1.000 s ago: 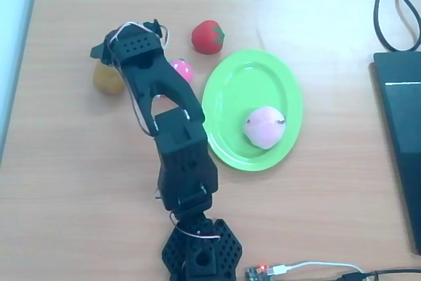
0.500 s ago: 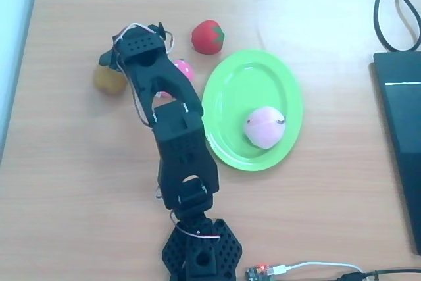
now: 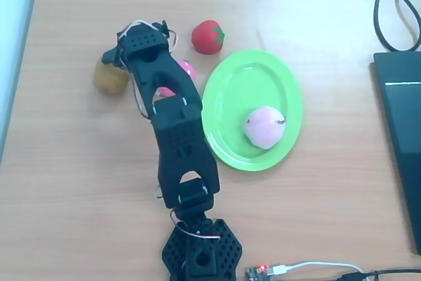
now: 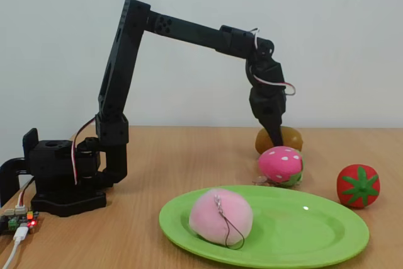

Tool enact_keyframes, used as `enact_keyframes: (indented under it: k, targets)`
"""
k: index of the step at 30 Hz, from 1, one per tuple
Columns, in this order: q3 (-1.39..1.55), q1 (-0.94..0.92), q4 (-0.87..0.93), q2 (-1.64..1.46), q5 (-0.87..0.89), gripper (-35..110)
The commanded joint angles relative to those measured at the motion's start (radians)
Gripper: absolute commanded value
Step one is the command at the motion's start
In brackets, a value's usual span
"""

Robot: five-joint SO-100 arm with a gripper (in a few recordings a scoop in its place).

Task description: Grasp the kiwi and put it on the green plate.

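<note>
The olive-brown kiwi (image 3: 108, 78) lies on the wooden table at the left, partly under the black arm's head. In the fixed view the kiwi (image 4: 293, 137) sits behind the gripper (image 4: 276, 135), whose dark pointed tip hangs down in front of it at fruit height. From overhead the gripper (image 3: 113, 58) is at the kiwi's upper edge. How its jaws stand is hidden. The lime-green plate (image 3: 230, 77) lies to the right of the arm, and a pale pink peach (image 3: 264, 127) rests on the plate (image 4: 308, 228).
A pink white-dotted strawberry (image 3: 185, 68) sits between arm and plate, close in front of the kiwi in the fixed view. A red strawberry (image 3: 207, 36) lies above the plate. A black device (image 3: 401, 156) and cables (image 3: 393, 4) occupy the right edge.
The arm's head has shifted right and slightly down in the overhead view, uncovering more of the kiwi. The kiwi and the other fruits have stayed put.
</note>
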State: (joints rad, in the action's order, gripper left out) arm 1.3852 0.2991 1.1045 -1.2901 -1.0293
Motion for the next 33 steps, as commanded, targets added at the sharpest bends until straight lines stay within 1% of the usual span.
enact_keyframes:
  k: [1, 27, 33]
  targets:
    - [-0.038, 0.009, -0.002, -0.003, -0.002, 49]
    - [-0.137, 0.049, 0.003, 0.140, 0.028, 45]
    - [-0.149, 0.052, 0.023, 0.147, 0.023, 39]
